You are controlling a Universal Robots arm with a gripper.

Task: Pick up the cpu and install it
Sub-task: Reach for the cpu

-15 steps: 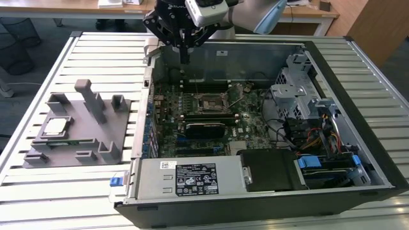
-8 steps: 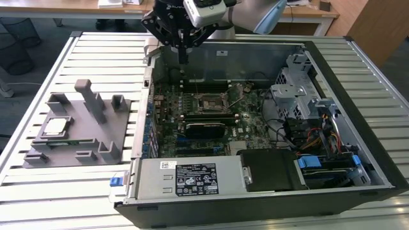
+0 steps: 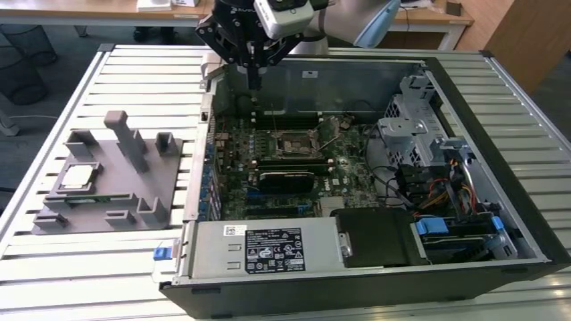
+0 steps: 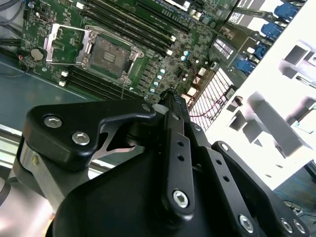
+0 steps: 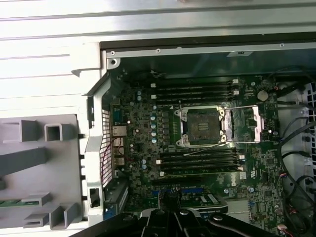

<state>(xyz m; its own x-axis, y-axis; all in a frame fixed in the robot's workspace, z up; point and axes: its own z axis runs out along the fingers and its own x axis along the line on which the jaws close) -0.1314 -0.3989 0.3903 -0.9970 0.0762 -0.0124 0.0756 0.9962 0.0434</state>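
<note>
Silver cpu point(image 3: 76, 177) on grey fixture point(image 3: 85, 224), claw point(image 3: 254, 85) above case point(image 3: 357, 284)

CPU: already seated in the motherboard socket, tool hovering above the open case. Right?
No. The cpu lies on the grey fixture at the exterior view's left, outside the case; the first wrist view shows the socket open and empty. The tool does hover above the open case.
</note>
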